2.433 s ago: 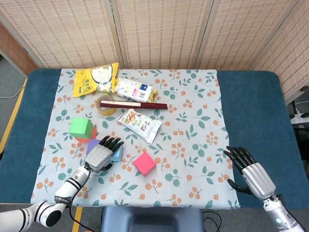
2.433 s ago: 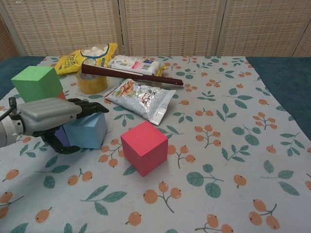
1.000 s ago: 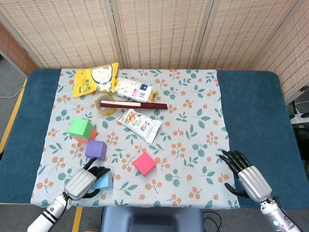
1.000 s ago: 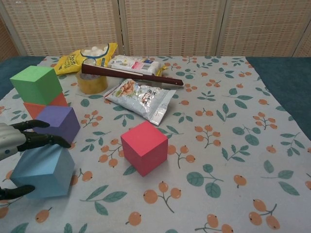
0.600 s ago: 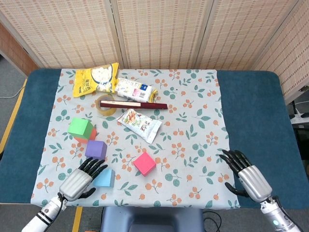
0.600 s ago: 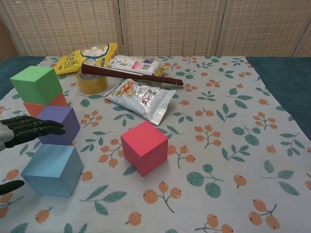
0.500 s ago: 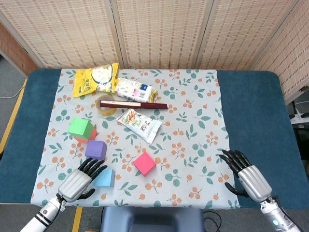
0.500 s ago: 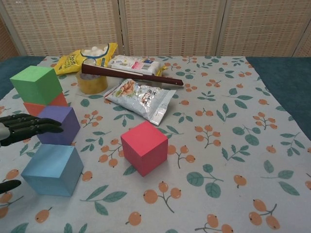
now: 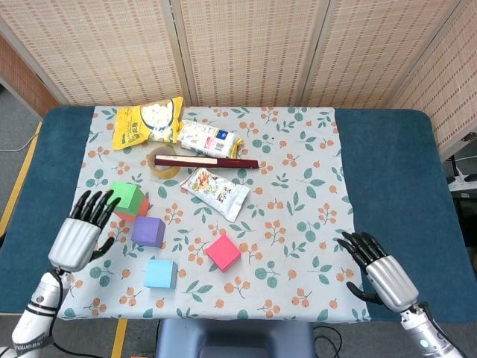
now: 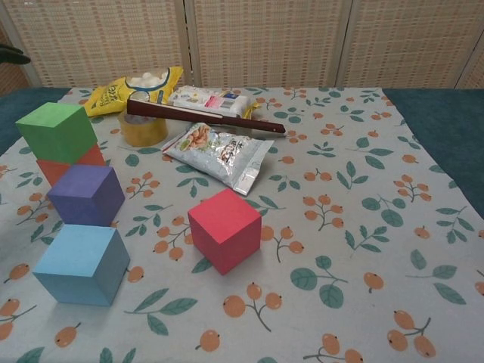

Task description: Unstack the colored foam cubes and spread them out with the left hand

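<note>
A green cube sits stacked on an orange cube at the left of the floral cloth. In front of them the purple cube, the light blue cube and the pink cube each stand alone on the cloth. My left hand hovers open, fingers spread, just left of the green cube and holds nothing. In the chest view only a dark fingertip shows at the top left edge. My right hand hovers open near the table's front right.
At the back lie a yellow snack bag, a white packet, a tape roll under a dark red stick, and a silver snack pouch. The blue table shows bare beyond the cloth on the right.
My left hand let go of the light blue cube near the cloth's front edge, then rose and moved back-left beside the green cube. The right hand barely moved.
</note>
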Controlling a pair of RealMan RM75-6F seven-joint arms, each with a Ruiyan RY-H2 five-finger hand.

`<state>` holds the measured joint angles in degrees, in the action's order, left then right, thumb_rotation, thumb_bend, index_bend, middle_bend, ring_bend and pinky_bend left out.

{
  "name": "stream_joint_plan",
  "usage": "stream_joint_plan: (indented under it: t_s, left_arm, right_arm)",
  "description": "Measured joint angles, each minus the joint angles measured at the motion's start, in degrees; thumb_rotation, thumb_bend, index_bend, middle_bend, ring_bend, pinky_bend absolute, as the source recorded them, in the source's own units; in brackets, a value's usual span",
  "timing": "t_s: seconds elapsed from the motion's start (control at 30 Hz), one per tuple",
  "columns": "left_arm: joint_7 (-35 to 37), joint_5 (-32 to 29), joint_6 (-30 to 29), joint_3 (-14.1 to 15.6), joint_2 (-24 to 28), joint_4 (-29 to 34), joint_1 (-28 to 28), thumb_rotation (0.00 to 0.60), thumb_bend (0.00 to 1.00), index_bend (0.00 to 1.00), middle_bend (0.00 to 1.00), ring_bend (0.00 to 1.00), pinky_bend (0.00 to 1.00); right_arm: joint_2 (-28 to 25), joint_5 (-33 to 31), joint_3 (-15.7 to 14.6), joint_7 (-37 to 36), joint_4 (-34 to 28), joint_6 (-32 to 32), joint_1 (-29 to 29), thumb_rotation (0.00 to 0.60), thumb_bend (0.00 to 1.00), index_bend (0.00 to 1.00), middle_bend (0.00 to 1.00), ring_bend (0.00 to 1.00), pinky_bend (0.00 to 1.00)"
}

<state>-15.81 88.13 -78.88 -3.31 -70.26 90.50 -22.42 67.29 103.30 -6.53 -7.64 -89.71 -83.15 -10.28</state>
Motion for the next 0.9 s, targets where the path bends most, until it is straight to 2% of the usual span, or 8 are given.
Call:
stream_joint_plan:
  t_s: [0.3,0.5,0.7,0.77,0.8,0.87,0.9]
  left_arm:
    - [10.9,-6.0,16.6,-3.3,0.4,-8.0,-7.6,0.6,0.33,0.0,0.0,0.0,0.0]
    - [13.6,-6.1,22.2,-3.5,-1.8,-13.4,-12.1,0.6,0.34,0.0,0.0,0.0,0.0]
    - [14.7,-6.4,26.8,-2.9,-2.0,-14.0,-14.3,0.6,0.34,0.0,0.0,0.0,0.0]
    - [15.5,-6.7,28.0,-2.7,-2.1,-14.1,-14.8,0.6,0.34,0.0,0.05,0.03,0.0]
    - [16.2,-6.8,28.4,-2.6,-2.2,-14.3,-15.2,0.6,0.35,0.02,0.11,0.08,0.0]
    - [16.9,-6.9,28.6,-2.6,-2.5,-15.0,-15.5,0.6,0.36,0.15,0.32,0.22,0.0]
    - [17.5,-6.9,28.4,-2.7,-2.8,-15.3,-15.6,0.6,0.37,0.19,0.37,0.26,0.0]
  right_arm:
    - [0.4,-0.3,0.0,1.8,-0.2,0.0,0.3,0.6,0.21,0.0,0.0,0.0,0.0]
    - [0.7,-0.6,0.1,2.6,-0.2,0.3,0.4,0.6,0.21,0.0,0.0,0.0,0.0]
    - [0.8,-1.3,0.5,2.7,0.0,0.4,0.4,0.6,0.21,0.0,0.0,0.0,0.0]
    - [0.8,-1.4,0.6,2.6,0.0,0.5,0.4,0.6,0.21,0.0,0.0,0.0,0.0]
    - [0.8,-1.5,0.6,2.6,0.0,0.5,0.4,0.6,0.21,0.0,0.0,0.0,0.0]
    - [0.8,-1.5,0.6,2.6,0.0,0.7,0.3,0.6,0.21,0.0,0.0,0.0,0.0]
    - [0.8,-1.5,0.6,2.6,0.0,0.8,0.3,0.6,0.21,0.0,0.0,0.0,0.0]
